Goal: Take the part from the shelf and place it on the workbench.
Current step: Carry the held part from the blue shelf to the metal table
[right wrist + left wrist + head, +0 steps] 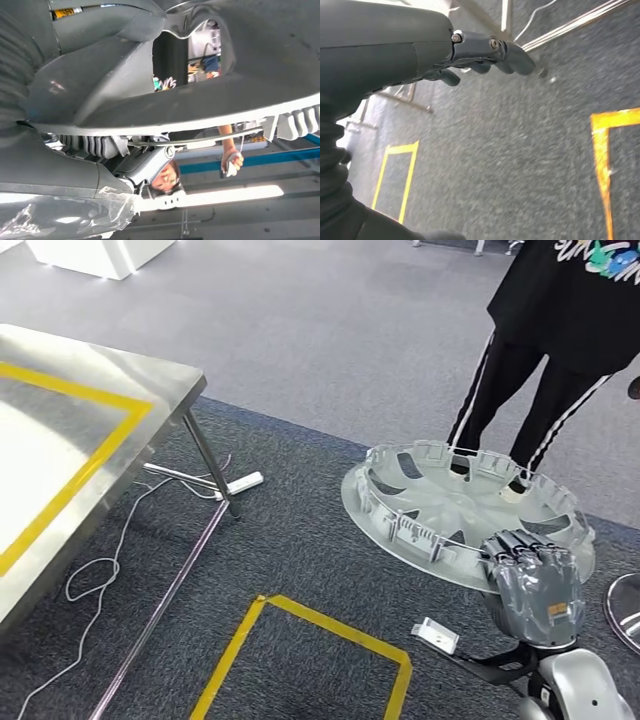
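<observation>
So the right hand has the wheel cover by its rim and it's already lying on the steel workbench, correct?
Not quite. The right hand does hold the wheel cover by its rim, but the cover is not on the steel workbench. The head view shows it held in the air over the dark carpet, well to the right of the bench.

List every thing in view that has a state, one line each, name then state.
Wheel cover: held by the rim, carried roughly level above the carpet, ribbed inner side up.
Right hand: grips the wheel cover's near rim.
Left hand: holds nothing, fingers extended.
Workbench: nothing on the part in view.
</observation>
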